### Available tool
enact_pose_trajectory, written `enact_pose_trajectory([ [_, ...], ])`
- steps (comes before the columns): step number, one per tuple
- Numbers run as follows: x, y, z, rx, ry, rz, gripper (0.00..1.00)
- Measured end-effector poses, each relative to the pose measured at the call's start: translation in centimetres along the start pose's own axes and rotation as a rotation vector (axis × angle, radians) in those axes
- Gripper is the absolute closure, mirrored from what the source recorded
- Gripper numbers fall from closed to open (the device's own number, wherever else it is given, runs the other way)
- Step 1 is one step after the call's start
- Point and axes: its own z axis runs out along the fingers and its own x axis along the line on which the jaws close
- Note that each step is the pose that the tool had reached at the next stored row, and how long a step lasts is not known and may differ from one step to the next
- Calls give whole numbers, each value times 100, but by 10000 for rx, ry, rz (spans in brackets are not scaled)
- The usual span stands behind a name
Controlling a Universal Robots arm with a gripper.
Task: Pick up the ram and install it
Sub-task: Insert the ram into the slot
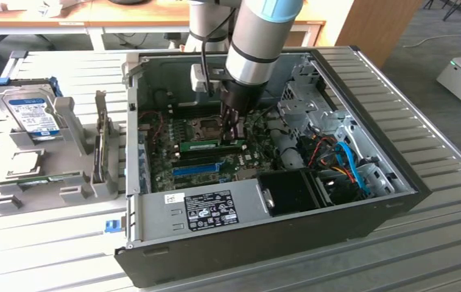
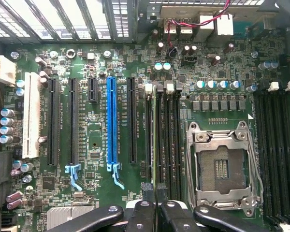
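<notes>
I see my gripper [image 2: 154, 192] pinched narrow on the ram [image 2: 154, 137], edge-on among the motherboard [image 2: 94, 126] slots, seating unclear, inside the open case [image 1: 295, 237] on a slatted table [image 1: 433, 255].

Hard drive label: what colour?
Hard drive label: blue and white, best seen in the exterior view.
</notes>
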Motion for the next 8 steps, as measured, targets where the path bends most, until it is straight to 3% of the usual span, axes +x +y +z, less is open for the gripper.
enact_pose_trajectory([
  [8, 1, 0, -1, -5, 11, -80, 87],
])
